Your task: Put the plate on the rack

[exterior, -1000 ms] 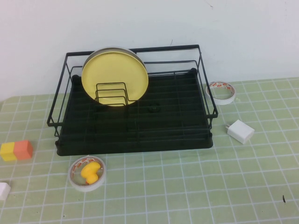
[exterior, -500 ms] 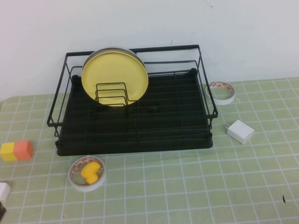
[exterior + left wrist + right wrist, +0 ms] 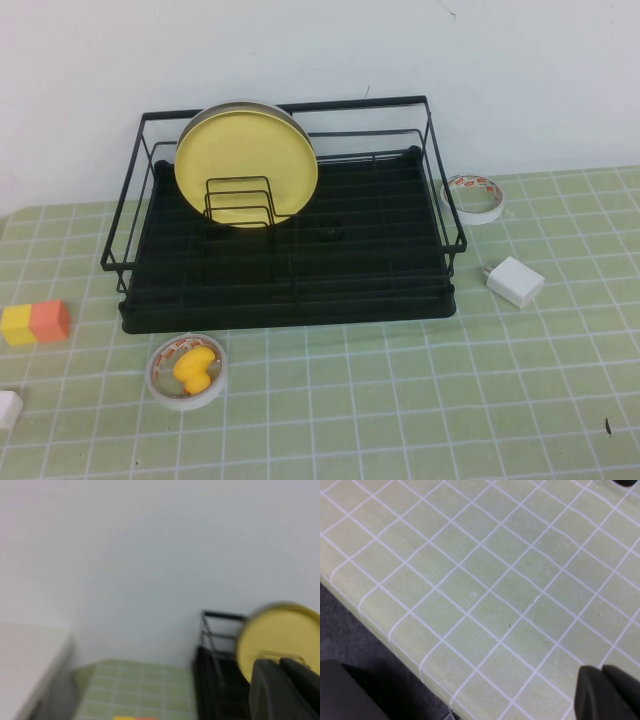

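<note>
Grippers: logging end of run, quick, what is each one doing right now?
Left gripper: raised, facing the rack and plate; holding nothing visible; fully shut.
Right gripper: over the bare table mat; fully shut too.

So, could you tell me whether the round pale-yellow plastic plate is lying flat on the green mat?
No, the round pale-yellow plastic plate stands upright in the black wire rack.

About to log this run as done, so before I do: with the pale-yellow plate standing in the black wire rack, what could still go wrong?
1. The round pale-yellow plastic plate stands on edge in the large black wire rack, apparently braced only by low wire loops; a bump might tip it.
2. The left gripper points toward the rack's plate end; a careless move might clip it.
3. The right gripper hangs over the green mat's edge, away from everything.
</note>
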